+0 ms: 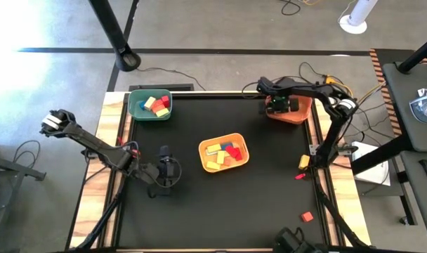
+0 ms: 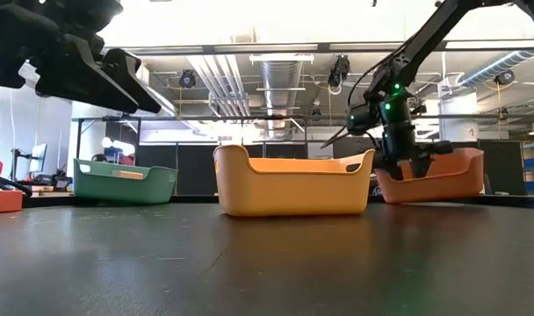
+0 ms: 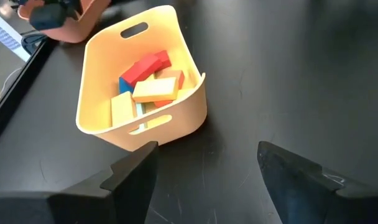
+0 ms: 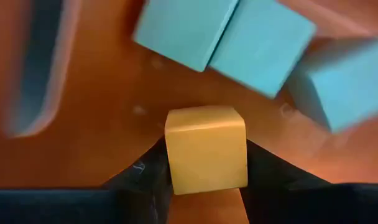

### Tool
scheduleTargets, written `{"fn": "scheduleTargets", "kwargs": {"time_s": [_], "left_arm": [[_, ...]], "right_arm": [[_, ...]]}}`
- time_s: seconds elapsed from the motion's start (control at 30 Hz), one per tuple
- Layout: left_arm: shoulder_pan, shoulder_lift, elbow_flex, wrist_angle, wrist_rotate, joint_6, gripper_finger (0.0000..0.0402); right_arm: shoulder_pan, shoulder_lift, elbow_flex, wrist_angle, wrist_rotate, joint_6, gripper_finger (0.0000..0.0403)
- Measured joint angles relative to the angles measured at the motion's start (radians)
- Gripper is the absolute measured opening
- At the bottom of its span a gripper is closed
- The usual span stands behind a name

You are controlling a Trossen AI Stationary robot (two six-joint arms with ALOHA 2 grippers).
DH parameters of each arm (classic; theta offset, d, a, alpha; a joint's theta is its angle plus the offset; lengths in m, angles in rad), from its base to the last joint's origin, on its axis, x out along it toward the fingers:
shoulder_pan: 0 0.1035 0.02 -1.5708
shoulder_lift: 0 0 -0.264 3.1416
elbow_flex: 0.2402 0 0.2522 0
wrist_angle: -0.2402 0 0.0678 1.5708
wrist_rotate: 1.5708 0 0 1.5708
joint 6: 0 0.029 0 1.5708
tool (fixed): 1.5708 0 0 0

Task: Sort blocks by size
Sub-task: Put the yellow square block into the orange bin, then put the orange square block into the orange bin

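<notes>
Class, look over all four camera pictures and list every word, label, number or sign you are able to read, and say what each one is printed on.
None: no readable text appears in any view.
The blocks, the yellow bin, the green bin and the orange bin carry no visible print.
The yellow cube between the right gripper's fingers is blank.
The left gripper shows no markings.

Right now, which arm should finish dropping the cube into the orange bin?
The right. Its gripper already grips the yellow cube inside the orange bin, above the blue blocks. The left gripper hangs open by the yellow bin, holding nothing.
</notes>
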State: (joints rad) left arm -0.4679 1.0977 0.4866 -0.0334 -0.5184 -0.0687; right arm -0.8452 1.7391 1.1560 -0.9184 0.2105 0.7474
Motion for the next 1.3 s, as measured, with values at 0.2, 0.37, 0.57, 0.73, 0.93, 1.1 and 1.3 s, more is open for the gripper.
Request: {"fn": "scheduleTargets", "kwargs": {"time_s": [0.2, 0.37, 0.57, 0.73, 0.93, 1.1, 1.3], "left_arm": [[0.0, 0.0, 0.0, 0.003, -0.004, -0.02, 0.0259], [0.0, 0.0, 0.004, 0.006, -0.004, -0.027, 0.0259], [0.0, 0.0, 0.004, 0.022, -0.004, -0.025, 0.0259], [0.0, 0.0, 0.004, 0.04, -0.004, -0.001, 0.0259], [0.0, 0.0, 0.009, 0.081, -0.004, 0.058, 0.0259], [0.0, 0.0, 0.009, 0.116, -0.003, 0.068, 0.0259], [0.0, 0.0, 0.009, 0.128, 0.006, 0.062, 0.0259]], "right_arm": [[0.01, -0.039, 0.013, -0.051, 0.028, -0.009, 0.0199], [0.062, -0.125, 0.042, -0.09, 0.027, -0.033, 0.0257], [0.26, -0.275, 0.057, -0.088, 0.028, -0.056, 0.0303], [0.576, -0.376, 0.055, -0.088, 0.036, 0.048, 0.0307], [1.045, -0.37, 0.055, -0.086, 0.027, 0.346, 0.0281], [1.356, -0.284, 0.059, -0.084, -0.076, 0.65, 0.0266], [1.603, -0.157, 0.062, -0.081, -0.282, 0.874, 0.0272]]}}
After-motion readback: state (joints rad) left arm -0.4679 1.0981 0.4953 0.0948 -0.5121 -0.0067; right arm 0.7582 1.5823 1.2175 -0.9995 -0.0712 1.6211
